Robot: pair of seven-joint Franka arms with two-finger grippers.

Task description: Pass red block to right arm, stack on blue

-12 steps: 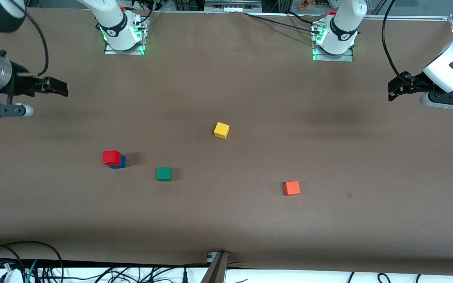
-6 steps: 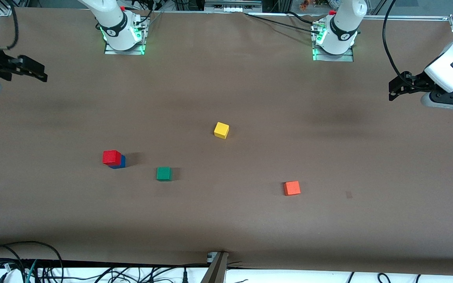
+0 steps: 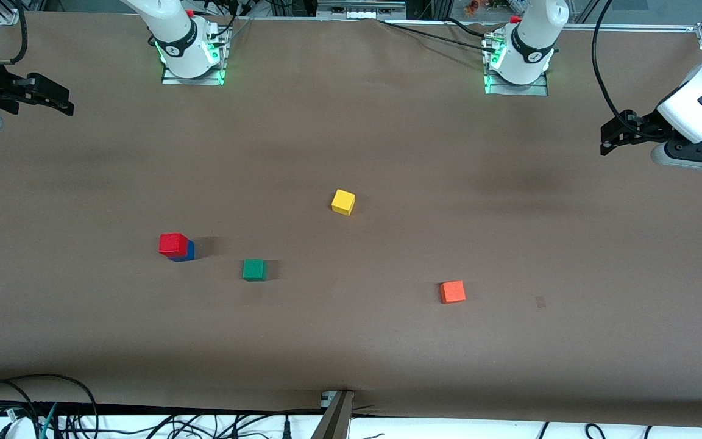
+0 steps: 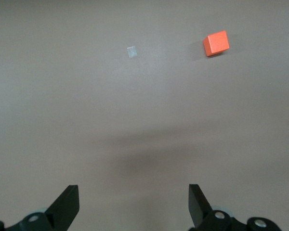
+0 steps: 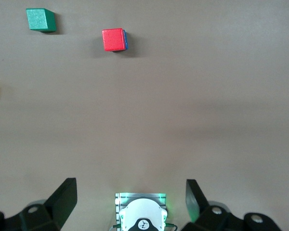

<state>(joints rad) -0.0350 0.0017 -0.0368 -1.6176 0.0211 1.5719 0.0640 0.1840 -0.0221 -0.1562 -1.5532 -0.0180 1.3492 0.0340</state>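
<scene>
Our right gripper (image 3: pixel 61 103) hangs wide open and empty over the table's end; left gripper (image 3: pixel 608 135) likewise. Red block (image 3: pixel 172 244) sits on blue (image 3: pixel 187 252).

Four low obstacles are sitting well apart on an otherwise bare brown surface (image 3: pixel 387 140).

The red block (image 3: pixel 172 244) is resting on the blue cube (image 3: pixel 186 251), making the only two-high obstacle, toward the right arm's end. The green cube (image 3: pixel 253 269) is sitting near that stack, with a passable gap showing between them. The yellow cube (image 3: pixel 343 202) is standing farther from the front camera, mid-surface; the orange-red cube (image 3: pixel 452 292) is lying toward the left arm's end. The right hand (image 3: pixel 46 100) and left hand (image 3: pixel 608 135) are both hanging with fingers spread over the surface's ends, clear of every cube.
</scene>
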